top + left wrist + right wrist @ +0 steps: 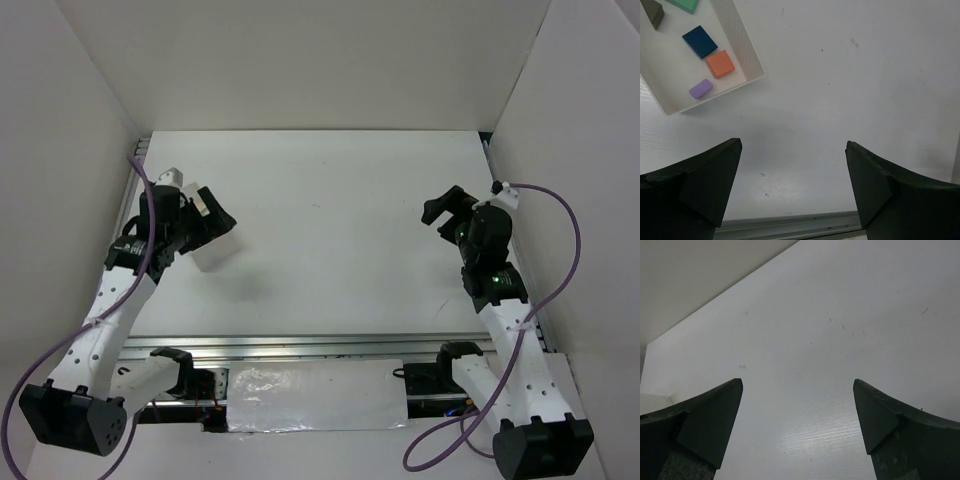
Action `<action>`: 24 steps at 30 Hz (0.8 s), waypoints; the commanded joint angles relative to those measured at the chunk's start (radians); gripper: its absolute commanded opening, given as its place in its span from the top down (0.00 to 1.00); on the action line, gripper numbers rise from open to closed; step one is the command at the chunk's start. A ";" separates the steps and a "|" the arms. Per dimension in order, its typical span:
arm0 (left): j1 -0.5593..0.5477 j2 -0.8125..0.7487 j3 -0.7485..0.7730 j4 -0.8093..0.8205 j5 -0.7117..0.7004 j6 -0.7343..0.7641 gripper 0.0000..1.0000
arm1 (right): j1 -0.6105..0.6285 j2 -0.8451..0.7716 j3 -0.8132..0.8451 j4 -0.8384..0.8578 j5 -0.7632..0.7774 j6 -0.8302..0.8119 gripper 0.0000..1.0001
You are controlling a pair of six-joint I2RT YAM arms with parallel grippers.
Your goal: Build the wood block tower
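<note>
Tower: not begun. No block sits on another anywhere in view.

L wrist cam: white box (743, 47) at approx 10 o'clock from the left gripper (794, 146), well apart from it. Five blocks lie loose on the box floor, one layer:
- green block (684, 4) at top, cut by the frame edge
- olive-grey block (654, 13) at 9 o'clock of green
- dark blue block (700, 41) mid-box
- orange block (720, 63) just beside blue at its 5 o'clock; can't tell if the corners touch
- purple block (700, 88) nearest the box's near wall, apart from orange

L gripper: jaws spread wide, nothing between them, only bare table (840, 75) below.

Right gripper (798, 382): also wide open, empty; its cam shows plain table, no blocks.

Top cam: box sits at approx 9 o'clock on the table, under the L gripper's nose; R arm at 3 o'clock, well apart from it.

Left to do, as I judge it: everything. Every pick and every stack; a build spot isn't yet evident.
</note>
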 commanded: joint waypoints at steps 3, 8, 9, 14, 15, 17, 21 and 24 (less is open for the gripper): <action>0.071 0.003 0.032 -0.047 0.049 0.013 0.01 | 0.015 -0.053 0.003 0.090 -0.075 -0.048 0.00; 0.154 0.055 0.067 -0.110 -0.132 0.003 0.01 | 0.015 -0.014 0.017 0.087 -0.203 -0.088 0.00; 0.154 0.076 0.068 -0.132 -0.169 -0.007 0.01 | 0.015 0.003 0.027 0.086 -0.199 -0.080 0.00; 0.272 0.228 0.100 -0.105 -0.192 -0.026 0.01 | 0.015 0.135 0.118 0.016 -0.217 -0.076 0.00; 0.277 0.251 0.109 -0.091 -0.207 -0.031 0.01 | 0.015 0.148 0.126 0.013 -0.228 -0.071 0.00; 0.292 0.332 0.124 -0.049 -0.224 -0.036 0.01 | 0.020 0.166 0.120 0.026 -0.234 -0.060 0.00; 0.298 0.452 0.206 -0.005 -0.278 -0.025 0.01 | 0.043 0.162 0.103 0.053 -0.185 -0.069 0.00; 0.310 0.527 0.256 0.001 -0.333 -0.031 0.01 | 0.061 0.162 0.110 0.033 -0.127 -0.088 0.01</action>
